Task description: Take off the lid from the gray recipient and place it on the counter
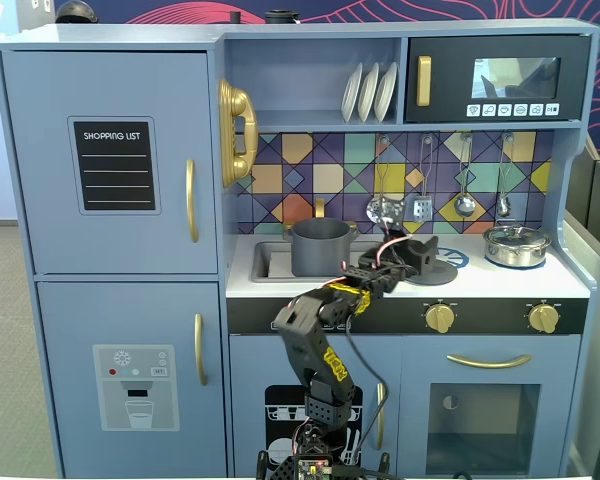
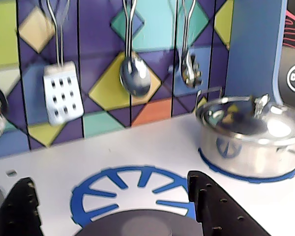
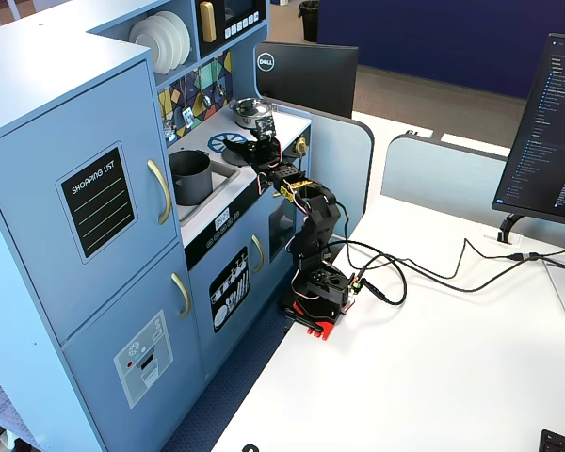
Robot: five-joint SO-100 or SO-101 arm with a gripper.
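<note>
The flat round dark gray matte lid (image 1: 427, 271) lay low over the blue printed burner ring (image 2: 137, 189) on the pale white-blue counter (image 1: 500, 283), between the black gripper's (image 2: 113, 209) spread fingers (image 2: 214, 206); whether it had touched down I could not tell. It looked light, stiff and unbreakable, best pinched by its small central knob, partly visible here. At nine o'clock from it stood the open dark matte gray cylindrical pot (image 1: 320, 246); at three o'clock, a shiny silver lidded pot (image 1: 516, 245). Steel utensils (image 2: 134, 73) hung at twelve.
</note>
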